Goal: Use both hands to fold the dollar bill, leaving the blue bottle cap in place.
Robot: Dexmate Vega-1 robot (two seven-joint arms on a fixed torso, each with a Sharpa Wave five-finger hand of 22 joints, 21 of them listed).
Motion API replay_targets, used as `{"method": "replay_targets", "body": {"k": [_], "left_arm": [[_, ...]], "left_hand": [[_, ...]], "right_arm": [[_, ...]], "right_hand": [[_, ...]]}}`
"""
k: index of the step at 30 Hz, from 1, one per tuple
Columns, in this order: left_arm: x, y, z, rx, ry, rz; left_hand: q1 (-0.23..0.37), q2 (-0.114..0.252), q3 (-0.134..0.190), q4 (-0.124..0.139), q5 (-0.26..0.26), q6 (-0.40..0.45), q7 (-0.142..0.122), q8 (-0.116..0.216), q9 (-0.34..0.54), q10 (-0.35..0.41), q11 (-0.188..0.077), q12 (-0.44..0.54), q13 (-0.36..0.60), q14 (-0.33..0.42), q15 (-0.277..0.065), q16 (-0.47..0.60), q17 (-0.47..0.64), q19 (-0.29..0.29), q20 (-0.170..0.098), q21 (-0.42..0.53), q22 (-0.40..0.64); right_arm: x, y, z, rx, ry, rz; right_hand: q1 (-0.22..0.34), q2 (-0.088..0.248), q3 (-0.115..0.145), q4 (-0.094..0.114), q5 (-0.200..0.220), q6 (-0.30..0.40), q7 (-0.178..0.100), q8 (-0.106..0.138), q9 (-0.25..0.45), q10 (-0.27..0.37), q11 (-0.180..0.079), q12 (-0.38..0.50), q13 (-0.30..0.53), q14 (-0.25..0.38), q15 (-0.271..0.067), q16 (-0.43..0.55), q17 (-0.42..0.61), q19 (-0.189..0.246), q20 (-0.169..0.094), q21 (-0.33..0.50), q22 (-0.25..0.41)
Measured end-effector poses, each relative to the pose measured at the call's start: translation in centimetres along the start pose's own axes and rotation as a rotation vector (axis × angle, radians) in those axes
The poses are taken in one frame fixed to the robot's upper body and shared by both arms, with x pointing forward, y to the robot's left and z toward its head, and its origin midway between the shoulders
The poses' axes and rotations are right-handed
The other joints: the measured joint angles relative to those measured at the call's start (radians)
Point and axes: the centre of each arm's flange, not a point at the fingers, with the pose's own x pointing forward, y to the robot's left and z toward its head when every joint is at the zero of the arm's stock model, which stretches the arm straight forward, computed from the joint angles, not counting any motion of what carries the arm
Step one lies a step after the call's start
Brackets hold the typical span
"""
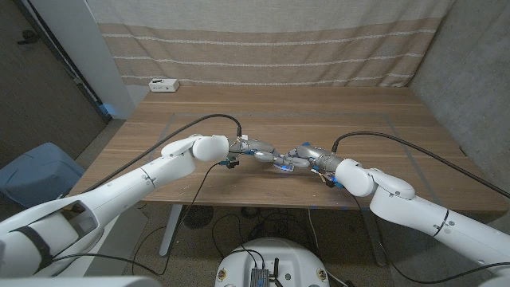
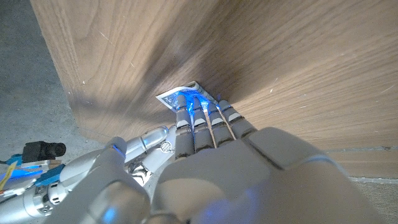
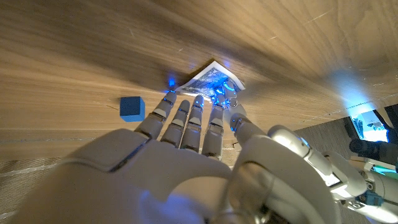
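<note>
I see a wooden table carrying a small folded bill, a blue block, and a white box at its far corner.

Both arms reach in from the near corners and converge at the middle of the table's near edge. The left hand points right, its fingers extended side by side, their tips pressed down on the dollar bill. The right hand points left, its fingers extended, slightly spread, tips on the same bill. The two hands meet fingertip to fingertip; neither closes around anything.
</note>
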Motion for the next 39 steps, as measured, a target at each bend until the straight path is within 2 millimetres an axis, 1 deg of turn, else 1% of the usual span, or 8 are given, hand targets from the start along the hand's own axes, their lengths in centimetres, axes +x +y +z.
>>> {"method": "replay_targets", "body": {"k": [6, 9, 12, 17, 22, 29, 35, 39], "left_arm": [[-0.4, 0.3, 0.0, 0.013, 0.006, 0.022], [-0.8, 0.7, 0.1, 0.032, 0.001, 0.052], [-1.2, 1.6, 0.4, 0.068, -0.013, 0.114], [-1.8, 2.4, 0.8, 0.108, -0.029, 0.183], [-2.3, 3.1, 1.0, 0.145, -0.042, 0.248], [-2.7, 3.9, 1.2, 0.175, -0.06, 0.292], [-2.6, 4.8, 1.3, 0.202, -0.066, 0.28], [-2.3, 5.0, 1.5, 0.218, -0.069, 0.246]], "left_hand": [[0.015, 0.015, -0.003, 0.002, -0.001, 0.027, -0.032, 0.011, 0.0, 0.014, -0.005, 0.01, 0.002, 0.043, 0.008, 0.019, 0.001, -0.001, 0.002, 0.001, 0.002], [0.028, 0.028, 0.004, -0.005, -0.001, 0.072, -0.018, 0.027, 0.0, 0.044, -0.003, 0.022, 0.002, 0.099, 0.002, 0.033, 0.003, 0.03, 0.021, 0.021, 0.013], [0.034, 0.034, 0.004, -0.005, -0.001, 0.111, 0.004, 0.035, 0.002, 0.074, 0.003, 0.03, 0.007, 0.145, -0.001, 0.039, 0.007, 0.033, 0.018, 0.021, 0.007], [0.039, 0.039, 0.008, -0.009, -0.001, 0.146, 0.032, 0.045, 0.002, 0.087, 0.003, 0.038, 0.01, 0.163, -0.005, 0.039, 0.012, 0.039, 0.013, 0.021, 0.007], [0.039, 0.039, 0.008, -0.009, -0.001, 0.177, 0.047, 0.053, 0.005, 0.107, 0.001, 0.046, 0.016, 0.186, -0.006, 0.046, 0.014, 0.044, 0.007, 0.025, 0.01], [0.039, 0.039, 0.008, -0.009, -0.014, 0.312, 0.089, 0.09, 0.012, 0.234, 0.006, 0.098, 0.03, 0.295, -0.015, 0.077, 0.021, 0.091, 0.0, 0.052, 0.019], [0.055, 0.055, 0.008, -0.009, -0.018, 0.415, 0.106, 0.115, 0.016, 0.322, 0.016, 0.129, 0.042, 0.382, -0.016, 0.101, 0.03, 0.132, -0.016, 0.07, 0.026], [0.064, 0.064, 0.016, -0.017, -0.018, 0.435, 0.117, 0.123, 0.016, 0.342, 0.02, 0.131, 0.044, 0.402, -0.018, 0.108, 0.035, 0.144, -0.018, 0.077, 0.029]], "right_arm": [[0.1, 0.2, 0.1, -0.015, 0.004, 0.009], [0.2, 0.3, 0.1, -0.022, 0.005, 0.012], [0.3, 0.4, 0.1, -0.026, 0.006, 0.016], [0.3, 0.4, 0.1, -0.031, 0.008, 0.019], [0.4, 0.4, 0.0, -0.031, 0.01, 0.023], [0.4, 0.5, -0.1, -0.028, 0.009, 0.027], [0.4, 0.5, -0.1, -0.024, 0.007, 0.03], [0.4, 0.5, -0.2, -0.021, 0.007, 0.033]], "right_hand": [[-0.001, -0.002, -0.001, 0.001, 0.0, 0.029, 0.014, 0.005, 0.0, 0.025, 0.008, 0.0, 0.0, 0.004, 0.004, 0.005, 0.0, 0.0, 0.0, 0.0, 0.0], [-0.002, -0.002, -0.001, 0.001, 0.0, 0.034, 0.009, 0.005, 0.0, 0.025, 0.008, 0.0, 0.0, 0.006, 0.001, 0.005, 0.0, 0.0, 0.0, 0.0, 0.0], [-0.004, -0.005, -0.001, 0.001, 0.0, 0.039, 0.014, 0.005, 0.0, 0.028, 0.012, 0.0, 0.0, 0.008, 0.0, 0.005, 0.0, 0.0, 0.0, 0.0, -0.002], [-0.004, -0.005, -0.001, 0.001, 0.0, 0.039, 0.014, 0.005, 0.0, 0.03, 0.014, 0.0, 0.0, 0.008, 0.0, 0.005, 0.0, 0.0, 0.0, 0.0, -0.002], [-0.004, -0.005, 0.0, 0.0, 0.0, 0.039, 0.014, 0.005, 0.0, 0.03, 0.014, 0.0, 0.0, 0.013, 0.005, 0.005, 0.0, 0.0, 0.0, 0.0, -0.002], [0.0, -0.009, 0.002, -0.002, 0.0, 0.039, 0.014, 0.005, 0.0, 0.03, 0.014, 0.0, 0.0, 0.013, 0.005, 0.005, 0.0, 0.004, 0.004, -0.002, -0.003], [0.0, -0.009, 0.002, -0.002, 0.0, 0.039, 0.014, 0.005, 0.0, 0.03, 0.014, 0.0, 0.0, 0.013, 0.005, 0.005, 0.0, 0.004, 0.004, -0.003, -0.002], [0.0, -0.008, 0.002, -0.002, 0.0, 0.039, 0.014, 0.005, 0.0, 0.03, 0.014, 0.0, 0.0, 0.013, 0.005, 0.005, 0.0, 0.004, 0.004, -0.003, -0.002]]}}
